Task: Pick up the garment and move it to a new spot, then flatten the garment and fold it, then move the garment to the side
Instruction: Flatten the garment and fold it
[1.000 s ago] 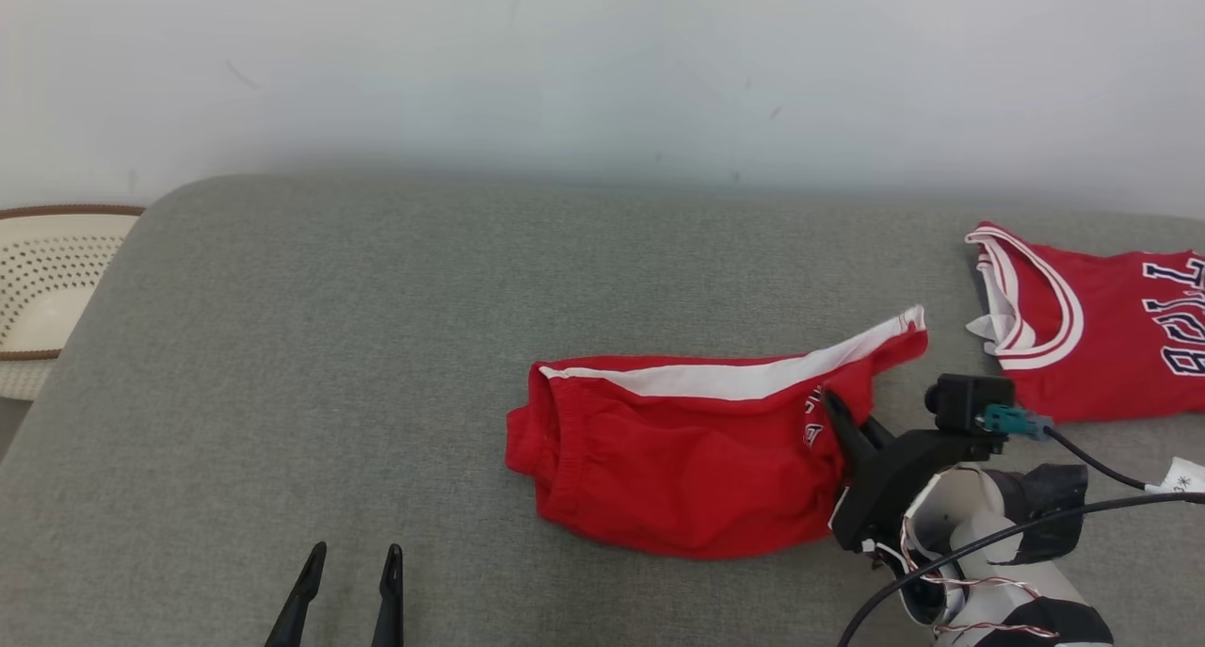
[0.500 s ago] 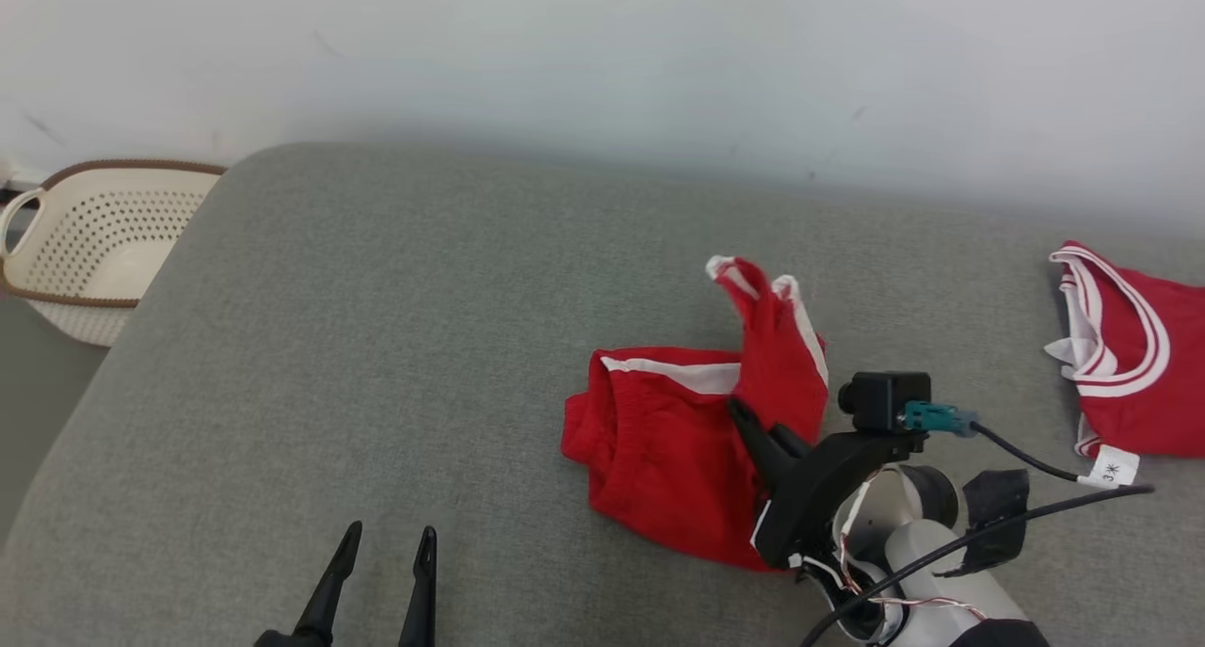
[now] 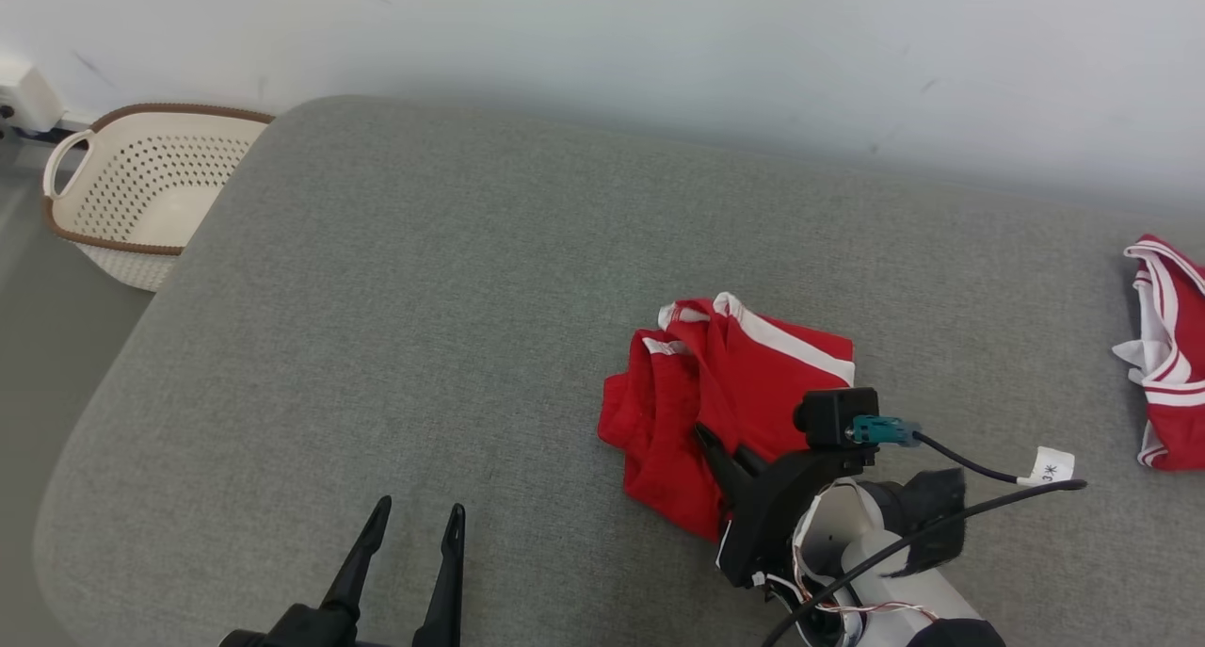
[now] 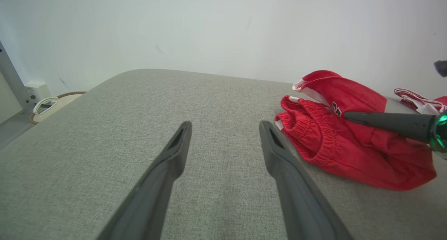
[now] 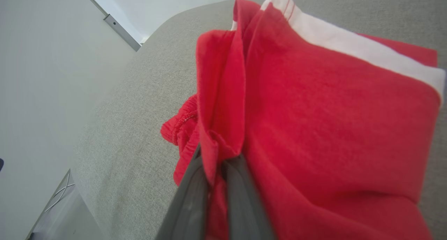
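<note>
Head view: the garment [image 3: 753,364], a pair of red shorts with a white side stripe, lies on the grey cushion [image 3: 424,280], right of centre. It is bunched, not flat. One striped portion is doubled over the elastic waistband end, and the lower layers are rumpled.

Right gripper [image 3: 704,432]: jaws narrow, clamped on a pinch of red fabric at the near side of the garment. The right wrist view confirms the grip: a ridge of cloth runs up between the two fingers [image 5: 190,201]. Most of the garment rests on the cushion.

Left gripper [image 4: 225,125]: jaws wide, nothing between them. It points over bare cushion, left of the garment and well apart from it.

Other items: a red jersey [image 3: 1163,364] lies at the far right of the cushion, apart from the garment. A perforated cream basket [image 3: 141,195] stands beyond the cushion's left end.

Task status, as a judgement:
- Pick-up and relocation: appears complete, as the garment sits on open cushion.
- Flatten and fold: in progress. One layer lies across another, but the result is uneven and the edges are not aligned.
- Remaining: lay the held fabric down, release it, square the fold, possibly with the free left gripper, then move the garment to the side.
</note>
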